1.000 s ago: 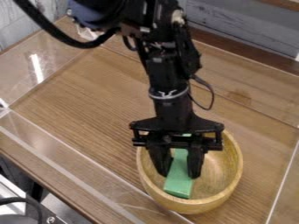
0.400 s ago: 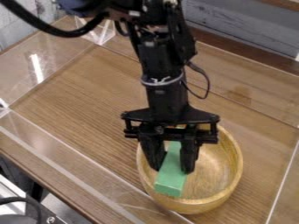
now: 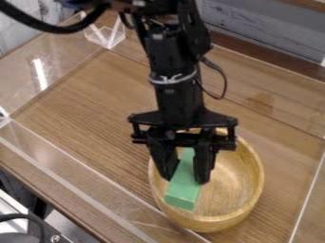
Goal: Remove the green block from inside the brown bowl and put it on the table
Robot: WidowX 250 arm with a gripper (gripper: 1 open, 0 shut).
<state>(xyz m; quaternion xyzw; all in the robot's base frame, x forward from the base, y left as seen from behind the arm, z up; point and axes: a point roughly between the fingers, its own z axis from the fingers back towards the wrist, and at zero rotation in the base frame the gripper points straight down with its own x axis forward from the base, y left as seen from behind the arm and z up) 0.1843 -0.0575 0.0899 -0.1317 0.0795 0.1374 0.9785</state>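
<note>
My black gripper (image 3: 185,171) points down over the brown bowl (image 3: 249,182), its two fingers closed on the upper end of the green block (image 3: 185,190). The block hangs tilted between the fingers, its lower end over the bowl's near-left rim. The bowl sits on the wood-grain table (image 3: 102,104) at the front right. The arm rises behind the gripper toward the upper left and hides part of the bowl's far rim.
Low clear plastic walls (image 3: 51,157) edge the table along the front and left. A grey wall runs behind the table at the top right. Bare tabletop lies to the left of and behind the bowl.
The gripper has lifted the green block up from the bowl's floor and drifted slightly left. The block's lower end now hangs near the bowl's rim.
</note>
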